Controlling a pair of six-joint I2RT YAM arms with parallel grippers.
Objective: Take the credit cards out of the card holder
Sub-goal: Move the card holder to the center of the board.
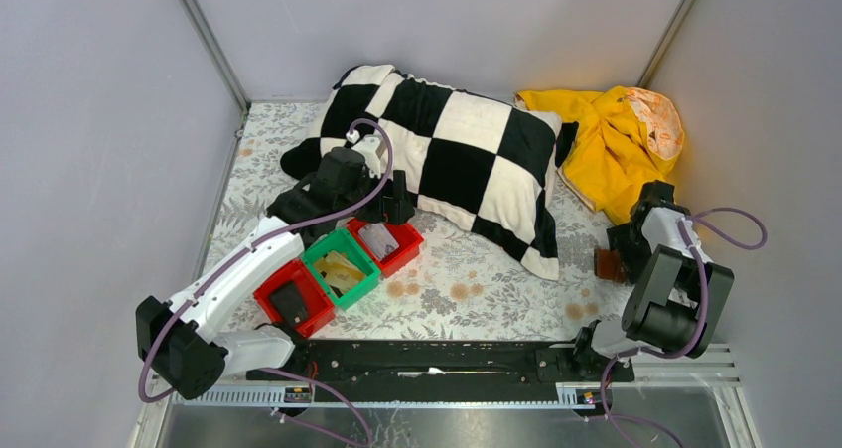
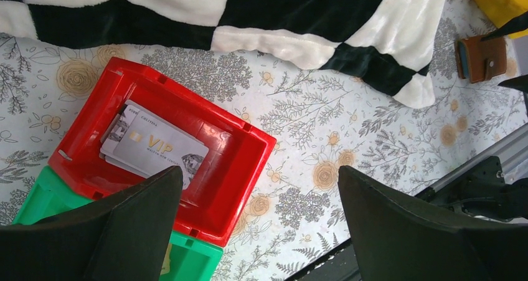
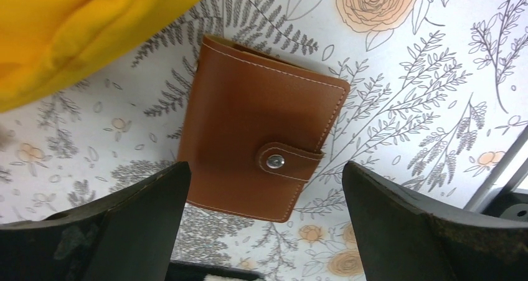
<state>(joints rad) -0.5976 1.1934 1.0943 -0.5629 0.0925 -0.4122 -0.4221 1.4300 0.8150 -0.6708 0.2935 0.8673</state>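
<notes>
Currently, the card holder [image 3: 261, 147] is seen lying flat on the floral tablecloth [image 1: 467, 279] at the right side of the table. It is just beside the edge of the crumpled yellow garment [image 1: 606, 140]. It is shut, its brown cover is turned up, and its tab is fastened by a metal snap. The right gripper [image 3: 263, 178] is held over it with the jaws spread wide. In the right wrist view the holder is framed between the two dark fingers [image 3: 124, 225], and nothing is gripped. No contact between fingers and holder can be made out.

The left gripper [image 2: 259, 175] is likewise held wide open and empty. It is positioned above the table's left side, over a red bin [image 2: 205, 106]. A few pale cards are stacked in that bin, and the topmost card [image 2: 155, 147] is marked "VIP" in gold letters. A green bin [image 1: 362, 287] is set against this red bin on its near side, and something yellowish is seen inside it. A second red bin [image 1: 316, 319], with a dark flat item in it, is placed next in the row. The three bins are lined up diagonally toward the left arm's base. A black-and-white checkered blanket [image 1: 447, 150] is spread behind them, across the far middle of the table.
</notes>
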